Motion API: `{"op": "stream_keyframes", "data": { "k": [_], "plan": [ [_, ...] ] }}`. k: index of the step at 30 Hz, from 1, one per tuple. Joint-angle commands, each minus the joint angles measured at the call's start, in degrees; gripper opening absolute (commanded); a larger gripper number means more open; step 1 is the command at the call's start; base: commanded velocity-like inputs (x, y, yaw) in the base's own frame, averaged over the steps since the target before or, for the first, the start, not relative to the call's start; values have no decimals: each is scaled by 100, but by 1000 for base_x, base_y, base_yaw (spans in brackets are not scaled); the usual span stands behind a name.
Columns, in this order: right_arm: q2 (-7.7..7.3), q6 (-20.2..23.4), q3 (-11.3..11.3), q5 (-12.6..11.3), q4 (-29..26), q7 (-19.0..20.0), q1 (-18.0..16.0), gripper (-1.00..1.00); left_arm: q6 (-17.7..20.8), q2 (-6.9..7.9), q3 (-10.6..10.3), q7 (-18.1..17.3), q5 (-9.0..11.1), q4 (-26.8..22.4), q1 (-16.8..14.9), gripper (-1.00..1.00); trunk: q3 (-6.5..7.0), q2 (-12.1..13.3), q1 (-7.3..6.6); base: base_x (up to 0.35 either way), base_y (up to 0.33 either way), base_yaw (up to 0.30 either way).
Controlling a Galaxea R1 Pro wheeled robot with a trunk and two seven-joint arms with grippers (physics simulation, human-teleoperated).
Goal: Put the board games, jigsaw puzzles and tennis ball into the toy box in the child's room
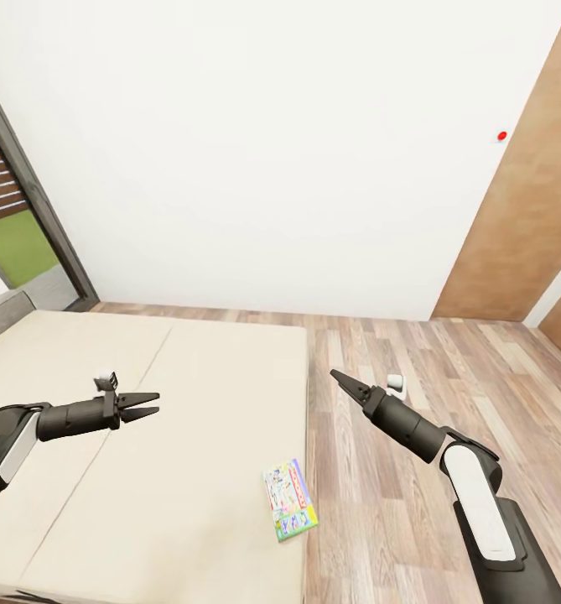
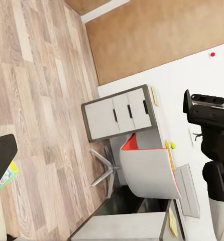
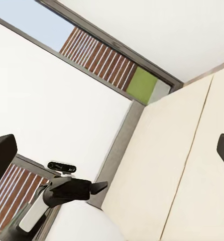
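Observation:
One board game [image 1: 290, 500], a flat box with a white colourful cover and green edge, lies on the beige bed [image 1: 104, 503] near its right edge. Its corner [image 2: 8, 176] peeks out in the left wrist view. My left gripper [image 1: 150, 406] hovers open above the middle of the mattress, well to the left of the box. My right gripper [image 1: 340, 379] hangs open over the wood floor just past the bed's right side. Across the room, the left wrist view shows the table [image 2: 119, 113] carrying the tennis ball [image 2: 173, 145], the grey toy box [image 2: 190, 191] and a thin yellowish-edged board [image 2: 154, 95].
A white chair [image 2: 147, 173] on a star base stands in front of the table. A dark-framed window [image 1: 16, 210] sits beyond the head of the bed, and a brown wall panel [image 1: 523, 210] stands at the right. Wood-plank floor [image 1: 414, 352] runs alongside the bed.

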Motion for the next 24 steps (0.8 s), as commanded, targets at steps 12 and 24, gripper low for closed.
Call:
{"op": "stream_keyframes", "data": {
  "k": [12,24],
  "plan": [
    [1,37,-8,-9,0,9,-5,100,-74,1,-3,-6,9,0,-3,100,102,-11,4,0,0,0],
    [1,36,-8,-8,-1,1,-5,100,-81,1,-3,-6,8,0,-3,100,215,-11,4,0,0,0]
  ]
}}
